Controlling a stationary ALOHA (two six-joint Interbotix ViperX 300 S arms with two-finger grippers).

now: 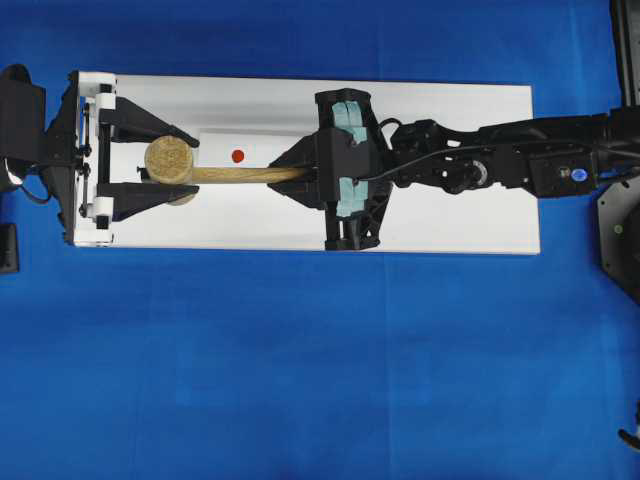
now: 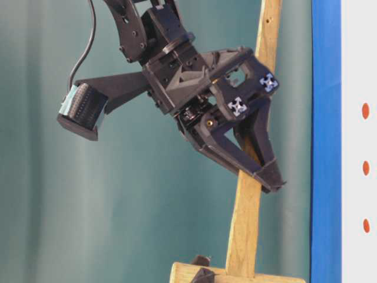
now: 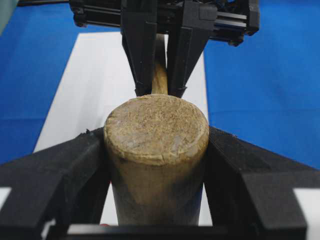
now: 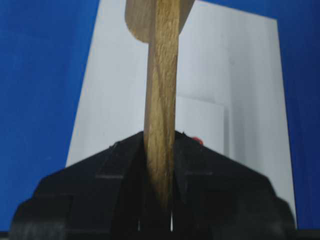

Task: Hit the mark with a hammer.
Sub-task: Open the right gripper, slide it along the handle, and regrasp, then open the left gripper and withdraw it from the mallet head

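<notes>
L to R in the overhead view. The left gripper (image 1: 150, 172) sits at the board's left end, fingers (image 3: 55, 170) part-spread and pressed on both sides of the hammer (image 1: 168, 160) head, so it pinches the head w/ the end face up toward the wrist cam. The handle runs right from the head, passing just below the red mark (image 1: 238, 156), into the right gripper (image 1: 305, 172). Its fingers (image 4: 120, 165) are drawn in tight on the flat handle, clamping it approx mid-length; the table-level view shows the same pinch.

Step in hand, by judgement: a handover. Both grippers hold the hammer at once, head on the left, handle on the right, and no strike has been made yet. Next move prob calls for the left fingers to spread and let go of the head w/o dragging it, then for the right arm to carry the hammer, swing the head over the mark and bring it down square. The grip is well back from the heavy head, so the handle could twist or slip in the pinch.

Surface: a white board (image 1: 450, 150) lying on a blue cloth (image 1: 300, 380), w/ a paler paper patch under the mark. Room: the table-level view gives a plain teal backdrop (image 2: 47, 224) and a white strip w/ red dots (image 2: 366, 111) at the far right; nothing else can be made out.
</notes>
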